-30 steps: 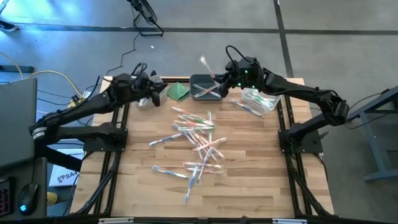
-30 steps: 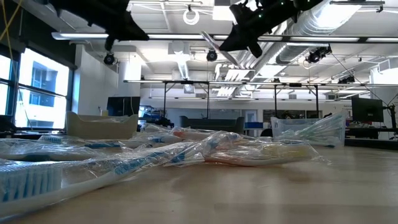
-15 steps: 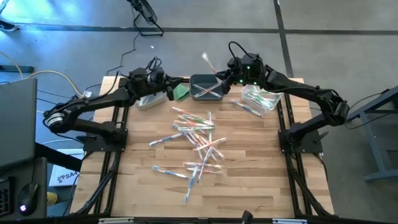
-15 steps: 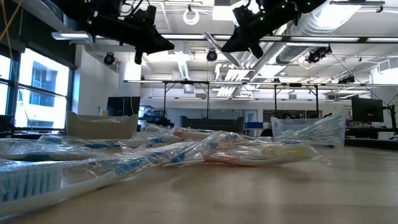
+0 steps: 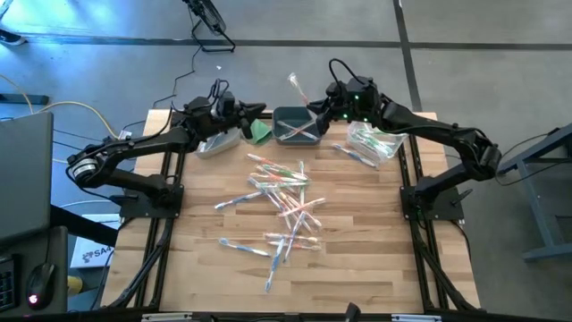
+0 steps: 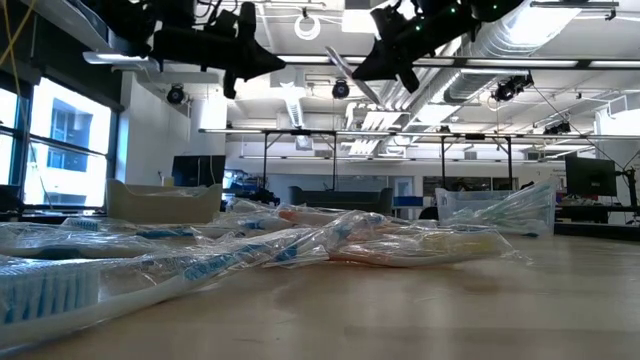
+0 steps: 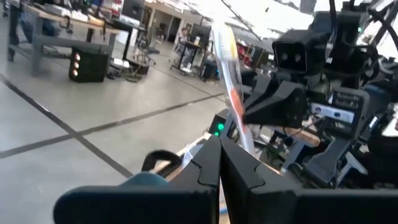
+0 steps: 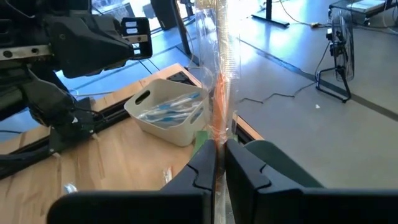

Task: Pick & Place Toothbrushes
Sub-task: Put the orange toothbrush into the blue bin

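Note:
Many toothbrushes (image 5: 282, 202) in clear wrappers lie scattered on the middle of the wooden table. My right gripper (image 5: 318, 106) hangs over the dark grey bin (image 5: 293, 126) at the far edge, shut on one wrapped toothbrush (image 5: 296, 88) with an orange part. My left gripper (image 5: 257, 112) is shut and holds nothing. It points level toward the right gripper, above the green cloth (image 5: 259, 132). In the left wrist view its fingers (image 7: 219, 155) face the held toothbrush (image 7: 231, 74). My right gripper pinches the wrapped toothbrush between its two fingers at the orange part (image 8: 219, 138). The rest of the toothbrush (image 8: 222, 56) sticks out past the fingertips, slanting up toward the table's far left. It is lifted clear, above the dark grey bin.
A white bin (image 5: 214, 141) with blue toothbrushes stands at the far left, also seen in the right wrist view (image 8: 166, 111). A clear bin (image 5: 374, 141) with toothbrushes stands at the far right. The near edge of the table (image 5: 357, 259) is bare wood.
My left gripper has swung from over the white bin toward the table's right, toward the right gripper. It has tipped up from pointing slightly downward to about level, and has stayed shut. My right gripper and its toothbrush have kept still.

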Controlling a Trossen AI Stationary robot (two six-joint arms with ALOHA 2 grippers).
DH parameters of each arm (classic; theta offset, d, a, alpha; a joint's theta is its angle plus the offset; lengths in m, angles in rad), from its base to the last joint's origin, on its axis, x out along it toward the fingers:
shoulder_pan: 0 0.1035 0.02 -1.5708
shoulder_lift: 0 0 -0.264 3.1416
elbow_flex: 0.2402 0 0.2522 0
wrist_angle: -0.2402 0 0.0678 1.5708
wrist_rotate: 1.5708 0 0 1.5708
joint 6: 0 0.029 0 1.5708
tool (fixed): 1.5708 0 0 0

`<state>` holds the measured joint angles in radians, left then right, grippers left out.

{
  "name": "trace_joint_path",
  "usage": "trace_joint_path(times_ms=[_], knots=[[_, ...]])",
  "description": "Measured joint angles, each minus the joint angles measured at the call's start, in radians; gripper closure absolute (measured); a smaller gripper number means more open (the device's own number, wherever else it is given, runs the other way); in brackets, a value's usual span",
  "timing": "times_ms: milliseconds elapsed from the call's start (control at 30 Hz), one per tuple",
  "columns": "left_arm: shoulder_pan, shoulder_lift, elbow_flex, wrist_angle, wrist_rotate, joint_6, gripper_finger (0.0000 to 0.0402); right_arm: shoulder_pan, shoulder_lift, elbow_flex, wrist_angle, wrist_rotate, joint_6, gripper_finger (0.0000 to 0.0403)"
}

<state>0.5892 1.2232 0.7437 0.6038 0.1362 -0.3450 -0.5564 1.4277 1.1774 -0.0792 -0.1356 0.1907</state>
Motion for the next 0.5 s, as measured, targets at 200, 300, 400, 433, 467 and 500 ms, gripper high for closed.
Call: trace_joint_path(times_ms=[200, 300, 400, 433, 467, 500], knots=[[0.0, 0.0, 0.0, -0.013, -0.027, 0.008, 0.0401, 0.0, 0.001, 0.0, 0.006, -0.028, 0.015, 0.039], [0.0, 0.0, 0.0, -0.014, -0.033, 0.007, 0.039, 0.007, 0.004, 0.0, 0.005, -0.028, 0.015, 0.039], [0.0, 0.0, 0.0, -0.015, -0.033, 0.0, 0.0358, 0.007, 0.004, 0.0, 0.01, -0.024, 0.015, 0.039], [0.0, 0.0, 0.0, -0.014, -0.033, 0.0, 0.0345, 0.007, 0.004, 0.0, 0.012, -0.024, 0.015, 0.039], [0.0, 0.0, 0.0, -0.013, -0.033, 0.0, 0.0331, 0.007, 0.004, 0.0, 0.014, -0.023, 0.015, 0.039], [0.0, 0.0, 0.0, -0.011, -0.033, -0.001, 0.0319, 0.007, 0.004, 0.0, 0.017, -0.023, 0.015, 0.039]])
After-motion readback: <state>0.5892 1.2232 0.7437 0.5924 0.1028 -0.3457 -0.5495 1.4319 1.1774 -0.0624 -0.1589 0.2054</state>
